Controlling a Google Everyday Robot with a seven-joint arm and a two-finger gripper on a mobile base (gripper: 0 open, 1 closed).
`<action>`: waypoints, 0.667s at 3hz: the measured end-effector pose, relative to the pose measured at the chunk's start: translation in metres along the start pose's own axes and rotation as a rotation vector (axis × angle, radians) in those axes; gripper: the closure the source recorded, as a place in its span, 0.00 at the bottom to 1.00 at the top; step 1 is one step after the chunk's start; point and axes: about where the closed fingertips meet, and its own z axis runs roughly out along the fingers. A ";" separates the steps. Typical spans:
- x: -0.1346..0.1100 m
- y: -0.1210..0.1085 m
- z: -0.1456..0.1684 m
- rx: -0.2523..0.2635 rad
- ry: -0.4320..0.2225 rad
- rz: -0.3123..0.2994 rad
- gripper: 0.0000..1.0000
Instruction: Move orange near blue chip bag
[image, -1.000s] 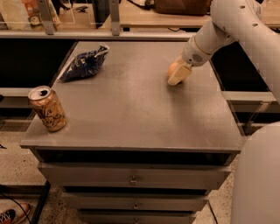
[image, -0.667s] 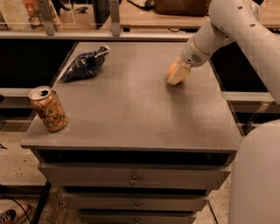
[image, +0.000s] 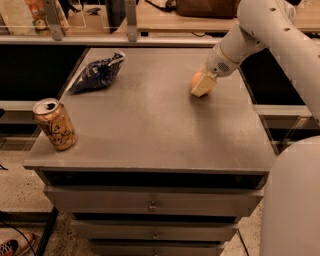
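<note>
The orange (image: 197, 78) sits on the right part of the grey cabinet top (image: 150, 125), mostly covered by my gripper (image: 202, 85). The gripper reaches down from the white arm at the upper right, and its pale fingers (image: 205, 87) are closed around the orange at the table surface. The blue chip bag (image: 96, 73), crumpled dark-blue foil with white markings, lies at the far left of the top, well apart from the orange.
A tan-gold drink can (image: 55, 124) stands upright near the front left corner. The cabinet has drawers below (image: 152, 204). A shelf with clutter runs behind the back edge. The robot's white body (image: 292, 200) fills the lower right.
</note>
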 end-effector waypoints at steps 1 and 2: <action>0.000 0.000 0.000 0.000 0.000 0.000 1.00; -0.001 0.000 -0.001 0.000 0.000 0.000 1.00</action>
